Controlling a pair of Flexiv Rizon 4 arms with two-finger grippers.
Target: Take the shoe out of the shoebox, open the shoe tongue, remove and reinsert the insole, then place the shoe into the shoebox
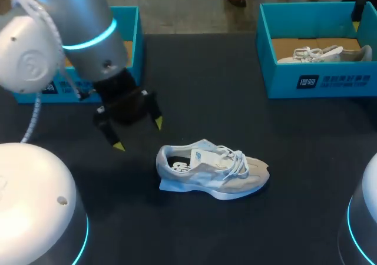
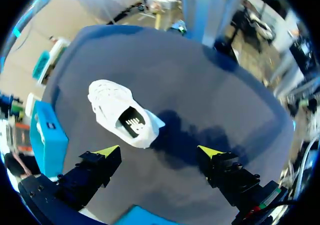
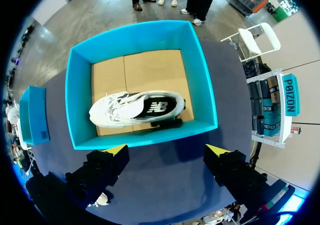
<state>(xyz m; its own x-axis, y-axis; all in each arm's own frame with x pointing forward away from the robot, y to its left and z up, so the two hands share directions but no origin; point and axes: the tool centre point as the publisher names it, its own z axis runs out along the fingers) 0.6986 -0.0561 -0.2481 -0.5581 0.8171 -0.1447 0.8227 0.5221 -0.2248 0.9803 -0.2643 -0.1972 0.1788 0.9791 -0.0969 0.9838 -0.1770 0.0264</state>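
Head view: left claw hangs released, black fingers spread, yellow tips pointing down at the dark matte table. The loose sneaker lies upright on the table near the claw, off past its lower fingertip, not touching. It is pale grey-white mesh and suede, with white laces, a chunky white sole and a dark insole showing in the opening. The left shoebox, glossy teal card, sits just behind the claw's arm. The right shoebox is well apart from the claw, with a boxed sneaker lying on its brown cardboard floor. The right claw barely shows here.

Left wrist view: left claw is wide apart and empty. The loose sneaker is just ahead, closer to one fingertip, heel toward the claw and toe away. This view looks down into the heel opening onto the dark insole. A teal box stands beside the outer finger; cannot tell which box.

Right wrist view: right claw is released, holding nothing. The right shoebox is directly ahead, its near wall just past the tips. The boxed sneaker sits upright along that wall, black insole facing up, which the head view hides.
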